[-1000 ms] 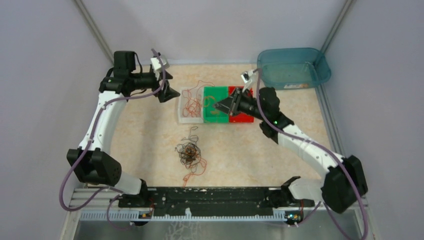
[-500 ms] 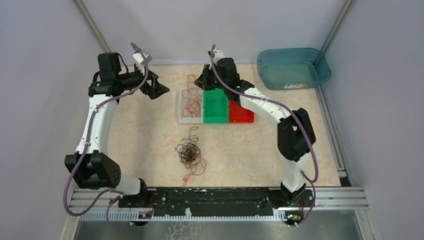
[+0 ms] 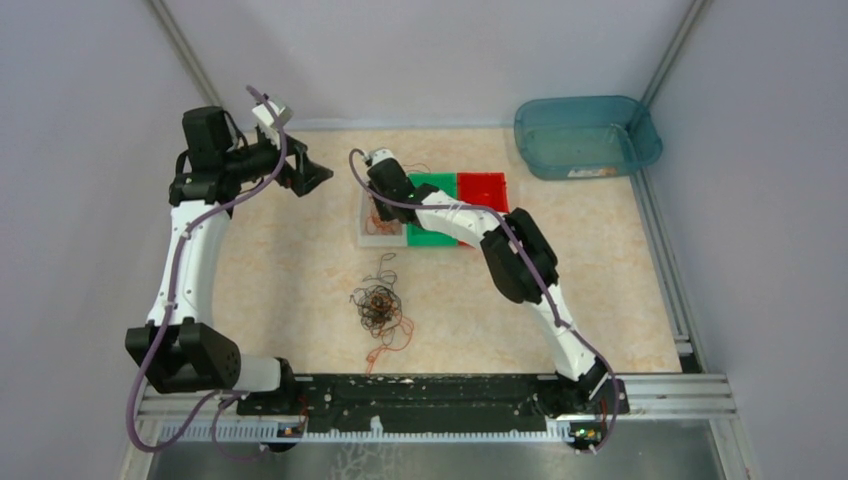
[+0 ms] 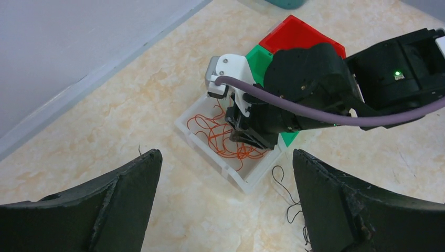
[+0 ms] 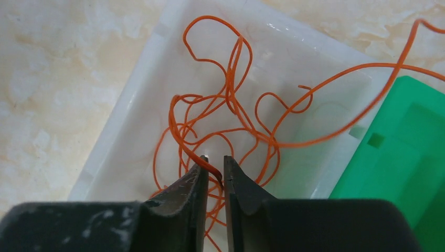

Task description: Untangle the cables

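A tangle of dark and orange-red cables point(image 3: 380, 305) lies on the table in front of the bins. More orange cables point(image 5: 231, 100) lie loose in the white tray point(image 3: 365, 236), also seen in the left wrist view point(image 4: 210, 134). My right gripper point(image 5: 215, 160) hangs over that tray point(image 5: 131, 121), its jaws nearly together with an orange cable caught at the tips. In the top view it point(image 3: 379, 200) points down into the tray. My left gripper point(image 3: 314, 178) is open and empty, up left of the tray point(image 4: 210, 153); in its wrist view point(image 4: 225, 153) it looks towards it.
A green bin point(image 3: 432, 237) and a red bin point(image 3: 485, 188) adjoin the white tray on its right. A teal tub point(image 3: 585, 135) stands at the back right. A black cable end point(image 4: 281, 181) trails by the tray's near corner. Walls close the back and sides.
My right arm has swung left from the green and red bins to the white tray. My left arm has drawn back a little to the left.
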`<state>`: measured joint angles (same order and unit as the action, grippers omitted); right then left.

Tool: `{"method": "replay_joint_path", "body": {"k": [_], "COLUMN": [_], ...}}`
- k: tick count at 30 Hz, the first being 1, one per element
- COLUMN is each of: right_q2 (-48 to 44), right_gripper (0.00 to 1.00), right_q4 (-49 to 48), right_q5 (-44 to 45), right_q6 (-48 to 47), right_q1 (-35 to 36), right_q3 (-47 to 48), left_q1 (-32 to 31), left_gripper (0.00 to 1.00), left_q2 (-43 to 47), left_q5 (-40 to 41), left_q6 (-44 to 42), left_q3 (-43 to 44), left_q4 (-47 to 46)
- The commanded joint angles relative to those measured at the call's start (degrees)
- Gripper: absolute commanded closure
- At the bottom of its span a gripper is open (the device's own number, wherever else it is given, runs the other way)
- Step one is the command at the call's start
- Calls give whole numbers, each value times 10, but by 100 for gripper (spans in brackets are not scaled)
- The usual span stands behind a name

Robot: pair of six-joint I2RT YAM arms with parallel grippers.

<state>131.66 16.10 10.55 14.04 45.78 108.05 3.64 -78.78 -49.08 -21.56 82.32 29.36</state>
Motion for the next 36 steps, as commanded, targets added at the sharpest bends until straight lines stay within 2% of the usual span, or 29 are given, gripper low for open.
{"method": "replay_joint_path", "body": {"k": [1, 2, 3, 7, 11, 15, 20, 28, 36], "right_q2": [-47, -63, -78, -136, -184, -188, -132, -53, 7], "right_gripper": [72, 62, 56, 44, 29, 27, 21, 20, 21], "right_q4": [-17, -27, -33, -24, -37, -34, 7, 6, 26], "right_q5": [49, 40, 29, -30, -104, -111, -147, -216, -251], "right_q6": [-27, -28, -30, -27, 17, 41, 71, 100, 116], "right_q1": [7, 7, 7, 0, -36, -81, -132, -176, -185], "right_q3": [-1, -10, -13, 0, -7, -7, 32, 68, 124], "left_q1": [5, 5, 5, 9, 16, 20, 25, 30, 35], "left_gripper": [0, 0, 0, 0, 0, 0, 0, 0, 0], "left_q2": [12, 11, 10, 8, 7, 5, 5, 6, 10], "left_q5": [-1, -2, -2, -6, -13, -18, -23, -26, -33], "left_q6": [10, 11, 14, 24, 32, 38, 46, 51, 59], "left_q3": [-11, -12, -13, -10, -6, -2, -5, -19, -32], "left_q4": [-24, -26, -28, -32, -39, -45, -64, -84, -102]}}
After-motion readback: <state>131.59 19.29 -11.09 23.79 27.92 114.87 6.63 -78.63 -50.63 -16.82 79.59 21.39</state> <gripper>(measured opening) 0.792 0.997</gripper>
